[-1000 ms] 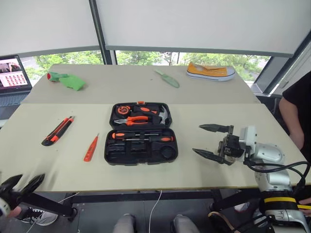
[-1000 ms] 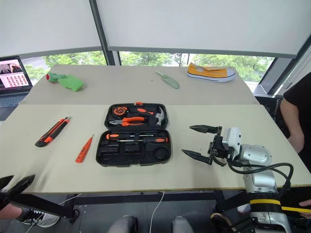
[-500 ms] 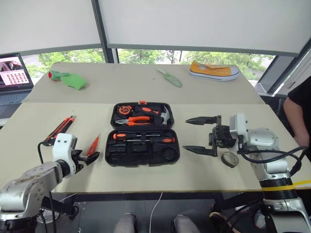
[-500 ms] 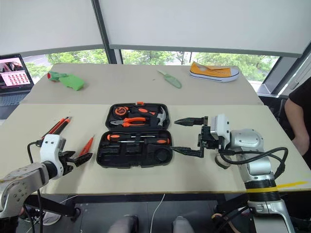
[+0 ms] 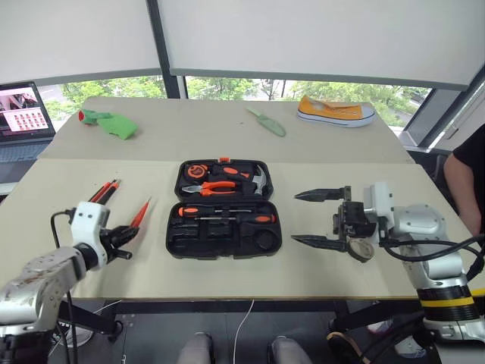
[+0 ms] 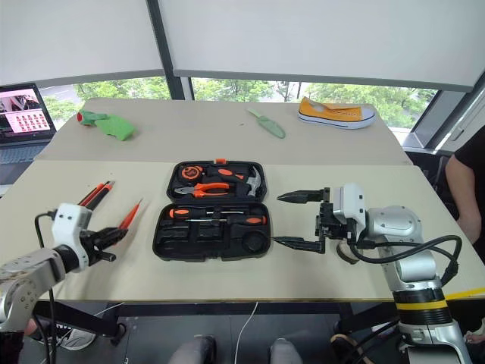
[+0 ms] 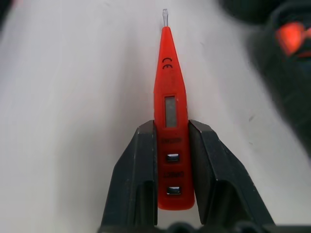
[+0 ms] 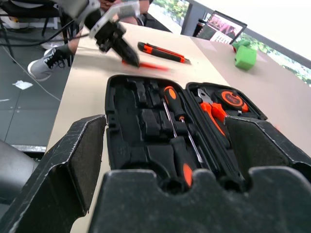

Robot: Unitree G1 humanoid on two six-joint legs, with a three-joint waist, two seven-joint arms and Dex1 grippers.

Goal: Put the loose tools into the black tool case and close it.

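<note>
The black tool case (image 5: 224, 241) lies open at the table's middle, with two black-and-orange screwdrivers (image 5: 225, 214) in its near half. My left gripper (image 5: 125, 236) is shut on the handle end of the slim orange tester screwdriver (image 7: 167, 111), low over the table left of the case. The orange-black utility knife (image 5: 101, 192) lies further left. My right gripper (image 5: 323, 218) stands open right of the case, nothing between its fingers, pointing at the case (image 8: 127, 112). The small grey roll (image 5: 361, 250) lies on the table under the right hand.
A laptop (image 5: 23, 114) with a lit screen sits at the far left. On the far table lie a green cloth (image 5: 111, 124), a green trowel (image 5: 267, 121) and a yellow shoe (image 5: 336, 111). A person (image 5: 467, 174) stands at the right edge.
My left arm came up from the lower left to the tester screwdriver and its fingers shut on it. The right gripper drew slightly closer to the case, staying open.
</note>
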